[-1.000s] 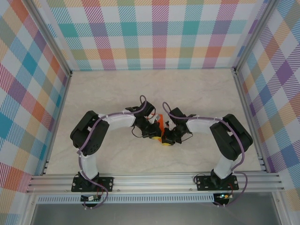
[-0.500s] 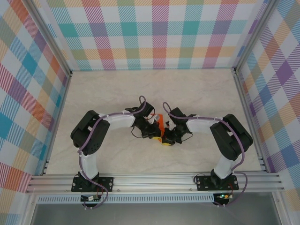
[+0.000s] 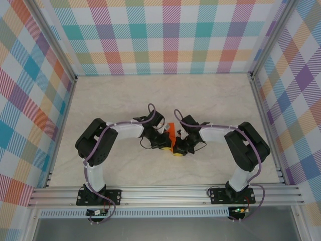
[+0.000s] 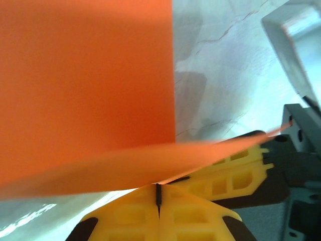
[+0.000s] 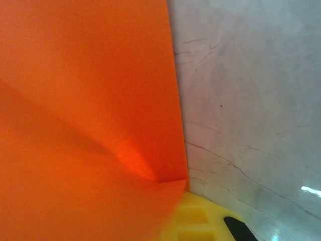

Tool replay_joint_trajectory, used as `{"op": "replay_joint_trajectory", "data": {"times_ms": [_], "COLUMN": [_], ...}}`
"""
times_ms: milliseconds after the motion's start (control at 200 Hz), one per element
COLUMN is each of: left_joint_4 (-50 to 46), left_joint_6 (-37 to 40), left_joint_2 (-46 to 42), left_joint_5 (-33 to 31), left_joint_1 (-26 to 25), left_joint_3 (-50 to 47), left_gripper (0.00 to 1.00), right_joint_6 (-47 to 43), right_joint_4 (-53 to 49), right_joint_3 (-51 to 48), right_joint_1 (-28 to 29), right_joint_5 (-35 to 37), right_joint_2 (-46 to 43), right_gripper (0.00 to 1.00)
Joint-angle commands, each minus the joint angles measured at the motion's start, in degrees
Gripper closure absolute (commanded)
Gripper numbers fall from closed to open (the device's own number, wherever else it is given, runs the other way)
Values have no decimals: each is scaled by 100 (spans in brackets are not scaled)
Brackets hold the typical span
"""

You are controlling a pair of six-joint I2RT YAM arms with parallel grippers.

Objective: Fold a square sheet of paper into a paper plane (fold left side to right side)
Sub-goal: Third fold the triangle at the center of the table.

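Pinch grips at both arms are holding the square sheet of paper (image 3: 172, 132) between the two wrists, near the middle of the table (image 3: 210, 100). The left gripper (image 4: 158, 195) is sitting pad to pad with no gap showing, and the sheet's near edge is running across its tips, apparently nipped there. The right gripper (image 3: 180, 149) is likewise fully closed. In its wrist view a corner of the sheet is meeting its yellow pad (image 5: 193, 218).

The sheet is bowing, and a soft crease is showing by that corner. As a judgement, the fold is going well only if:

- the left edge is travelling over in a level arc;
- edges and corners are lining up before any pressing;
- both pinches are staying at the margin, so the thin paper is neither skewing nor tearing.
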Motion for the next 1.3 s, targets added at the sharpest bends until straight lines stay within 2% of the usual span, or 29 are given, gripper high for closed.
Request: {"op": "replay_joint_trajectory", "data": {"times_ms": [0,385,705,840,1170,1295], "left_joint_4": [267,-347,-720,-341,-150,-379], "left_joint_6": [-91,154,287,77,55,189], "left_joint_2": [-18,12,-862,-752,-7,143], "left_joint_5": [84,-275,-342,-142,-9,-210], "left_joint_1": [60,68,279,200,-72,-72], "left_joint_3": [85,140,-143,-80,427,514], "left_gripper": [95,96,95,95,95,96], "right_joint_6": [-18,-26,-68,-63,-88,-89], "right_joint_4": [-502,-495,-538,-546,-597,-618], "right_joint_3": [-191,-172,-136,-122,-87,-70], "right_joint_1": [27,24,24,24,24,24], "right_joint_5": [579,552,574,578,569,582], "right_joint_2": [379,402,384,390,430,419], "right_gripper": [100,100,100,100,100,100]}}
